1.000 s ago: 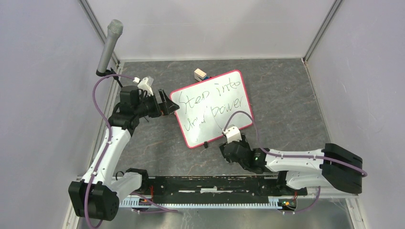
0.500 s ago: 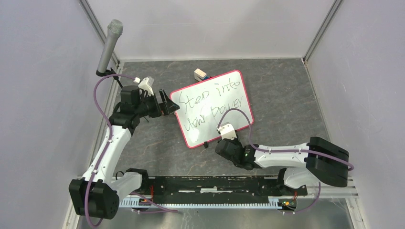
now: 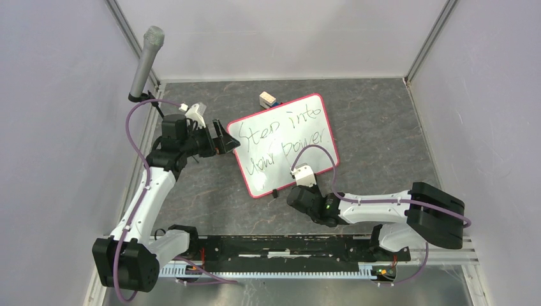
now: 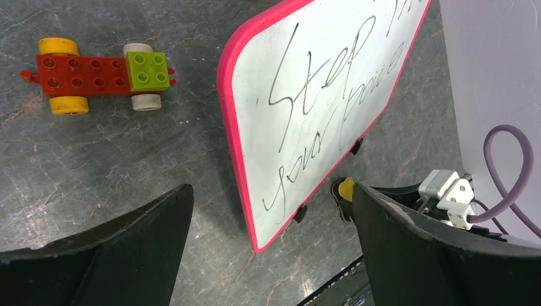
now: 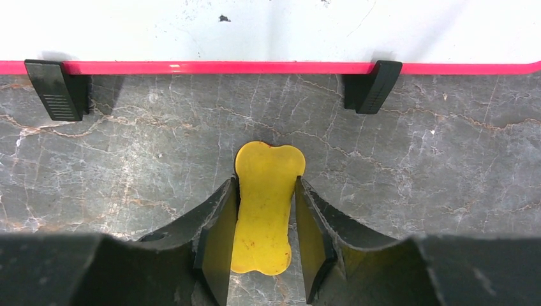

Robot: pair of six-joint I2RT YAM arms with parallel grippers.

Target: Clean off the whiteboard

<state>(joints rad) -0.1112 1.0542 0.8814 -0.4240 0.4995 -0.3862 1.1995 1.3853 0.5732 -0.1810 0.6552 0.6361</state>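
The whiteboard (image 3: pixel 284 143) lies tilted on the dark stone table, red-pink rim, with black handwriting on it. It also shows in the left wrist view (image 4: pixel 319 108) and the right wrist view (image 5: pixel 255 29). My left gripper (image 3: pixel 226 141) is open and empty at the board's left edge, jaws wide apart (image 4: pixel 271 191). My right gripper (image 3: pixel 295 191) is part open around a yellow bone-shaped eraser (image 5: pixel 266 191) just off the board's near edge, low over the table. The eraser's tip also shows in the left wrist view (image 4: pixel 345 189).
Two black clips (image 5: pixel 56 89) (image 5: pixel 372 85) stick out from the board's near rim. A toy brick car (image 4: pixel 96 73) lies beyond the board's far left corner. A grey microphone (image 3: pixel 145 60) stands at the back left. Enclosure walls surround the table.
My right arm has shifted slightly left and its gripper has partly closed around the eraser. The left arm and the board have not moved.
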